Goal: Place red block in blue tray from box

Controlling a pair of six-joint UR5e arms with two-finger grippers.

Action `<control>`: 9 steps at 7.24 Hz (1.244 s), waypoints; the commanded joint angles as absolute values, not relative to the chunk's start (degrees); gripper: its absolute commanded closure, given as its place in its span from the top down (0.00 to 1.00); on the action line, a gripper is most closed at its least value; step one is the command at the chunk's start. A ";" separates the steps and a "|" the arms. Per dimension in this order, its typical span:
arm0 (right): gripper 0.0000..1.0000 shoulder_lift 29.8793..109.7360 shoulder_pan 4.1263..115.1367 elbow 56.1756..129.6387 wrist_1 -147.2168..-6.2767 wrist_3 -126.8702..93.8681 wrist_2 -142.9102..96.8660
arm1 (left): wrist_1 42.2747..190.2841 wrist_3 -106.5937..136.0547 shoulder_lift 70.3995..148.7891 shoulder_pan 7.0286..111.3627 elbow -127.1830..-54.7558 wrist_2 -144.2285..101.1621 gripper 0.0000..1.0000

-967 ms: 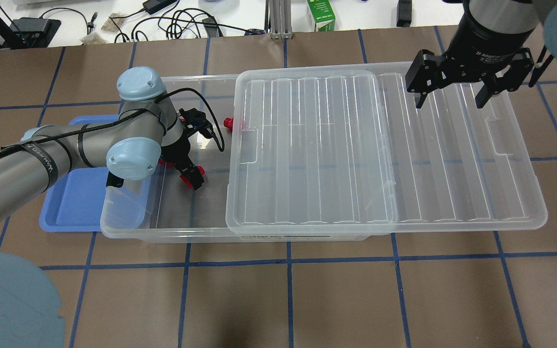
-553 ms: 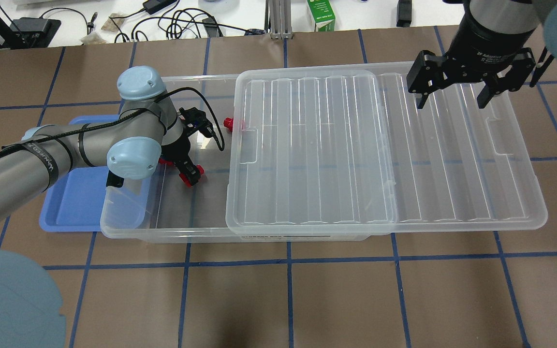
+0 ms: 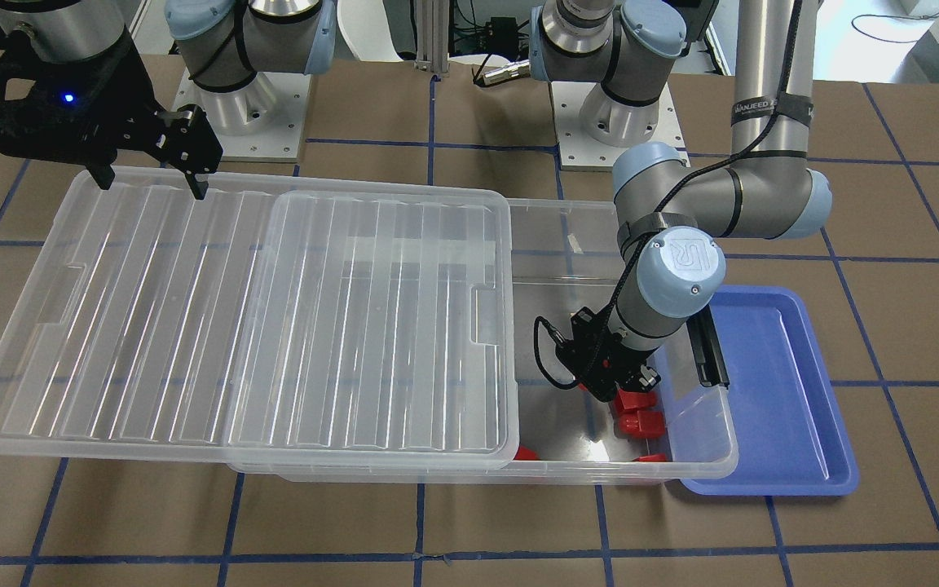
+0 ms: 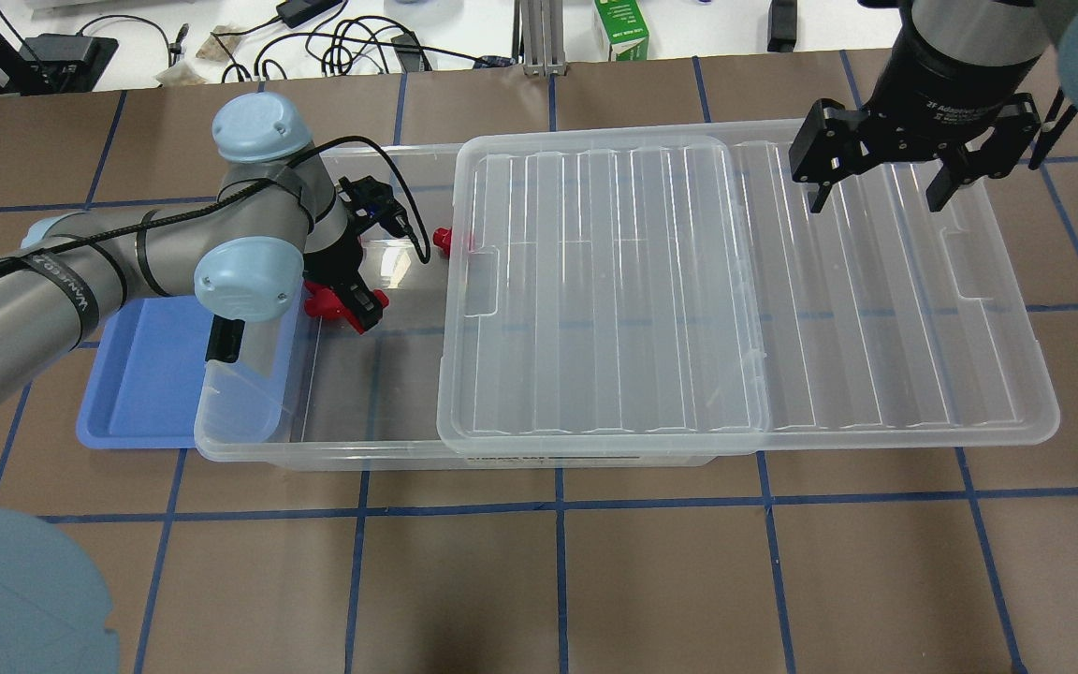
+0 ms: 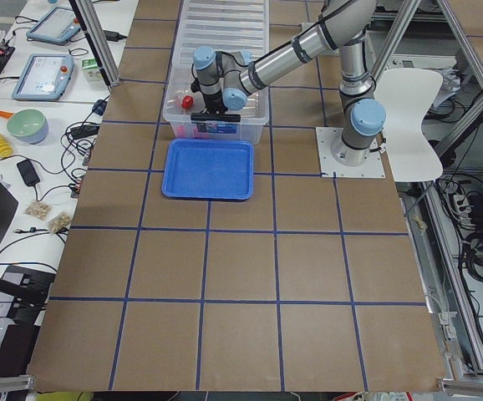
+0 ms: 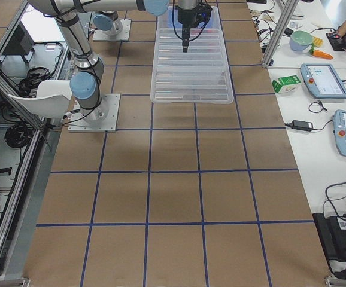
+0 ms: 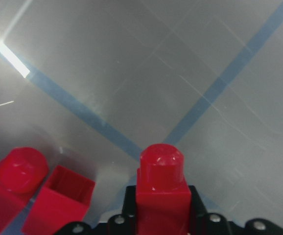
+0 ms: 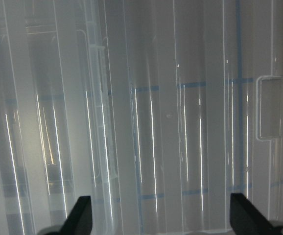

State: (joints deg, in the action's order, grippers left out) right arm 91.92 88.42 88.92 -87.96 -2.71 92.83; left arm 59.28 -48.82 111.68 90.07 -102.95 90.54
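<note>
Up and toward the far side goes the left gripper point(image 4: 353, 305), which a second ago sat nearer the middle of the open end of the box point(image 4: 314, 459). The arm's elbow has swung that way with it. Its fingers are closed tight on the red block point(image 7: 161, 182). The wrist view shows the block pinched between them with its rounded stub pointing forward, and the clear floor of the box lies beyond. Whether the block is clear of that floor, the pictures do not settle.

Two loose blocks point(image 7: 31, 188) lie just left of the held one in the wrist view, and another red block point(image 4: 444, 239) sits by the far wall, right at the edge of the lid point(image 4: 604, 281). That ribbed lid is slid off to the right, so it covers the right part of the box and leaves the left end open.

Over on the left, the blue tray point(image 4: 141, 374) holds nothing, and the box's left end overlaps its right edge in the overhead view.

At far right, the right gripper point(image 4: 876, 199) hangs above the lid with fingers spread wide, holding nothing, and it has barely shifted
</note>
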 commanded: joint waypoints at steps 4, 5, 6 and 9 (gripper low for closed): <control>1.00 91.93 88.42 88.86 -88.15 -2.29 94.75 | 72.29 -43.62 105.65 90.62 -93.46 90.35 0.00; 1.00 91.85 88.42 88.86 -88.15 -2.29 94.75 | 75.90 -40.29 104.95 90.44 -90.30 90.44 0.00; 1.00 91.93 88.42 88.94 -88.07 -2.29 94.83 | 78.98 -36.69 103.64 89.66 -88.09 90.53 0.00; 1.00 91.85 87.98 89.12 -87.89 -1.76 94.92 | 80.24 -24.96 102.05 81.95 -87.10 91.32 0.00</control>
